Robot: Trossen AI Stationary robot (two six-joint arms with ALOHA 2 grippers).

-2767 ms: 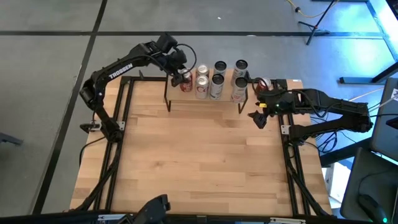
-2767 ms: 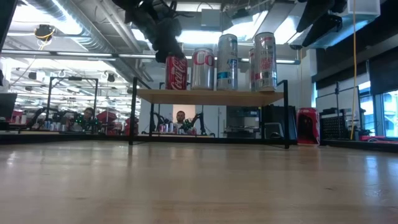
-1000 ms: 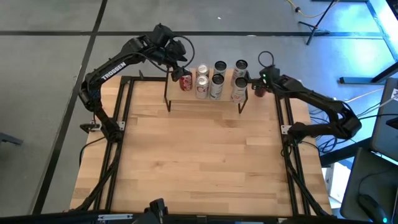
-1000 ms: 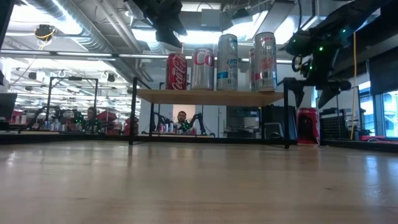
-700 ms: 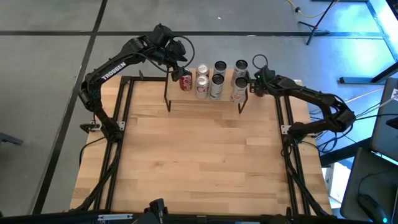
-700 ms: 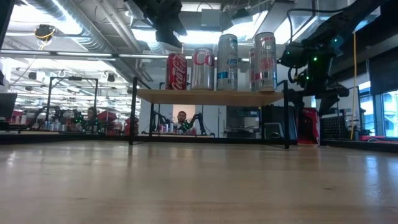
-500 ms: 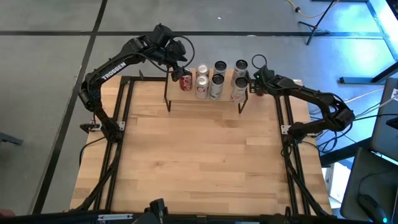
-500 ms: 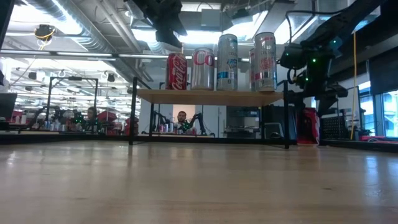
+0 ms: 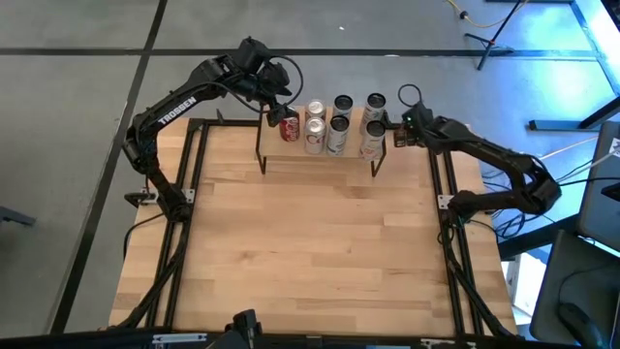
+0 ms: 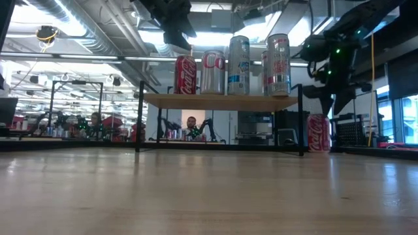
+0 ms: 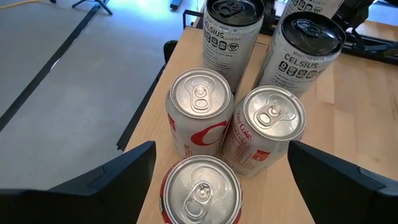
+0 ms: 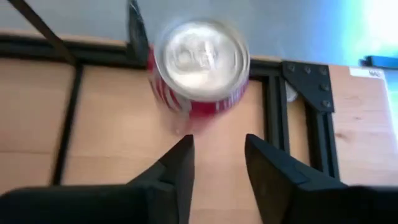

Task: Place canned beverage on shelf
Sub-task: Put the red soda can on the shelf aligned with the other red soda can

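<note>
The shelf (image 9: pixel 320 158) (image 10: pixel 222 101) stands at the table's far edge and carries several cans. A red cola can (image 9: pixel 290 129) (image 10: pixel 185 74) (image 11: pixel 200 193) stands at its left end. My left gripper (image 9: pixel 280 105) (image 11: pixel 217 177) hangs open above that can, a finger on either side, touching nothing. A second red can (image 10: pixel 318 132) (image 12: pixel 199 62) stands upright on its base on the table just right of the shelf. My right gripper (image 9: pixel 399 136) (image 10: pixel 332 98) (image 12: pixel 219 155) is closing, above and just short of that can, apart from it.
On the shelf, two silver cola cans (image 11: pixel 268 124) and tall Celsius cans (image 11: pixel 230 34) stand close to the right of the red one. The black table frame (image 12: pixel 298 81) runs beside the loose can. Bare tabletop (image 9: pixel 310 242) lies in front of the shelf. People sit in the room behind (image 10: pixel 189 123).
My right gripper has dipped toward the loose red can beside the shelf's right legs, covering it in the low view, then has come up and toward the table's right edge, so that the can shows whole again.
</note>
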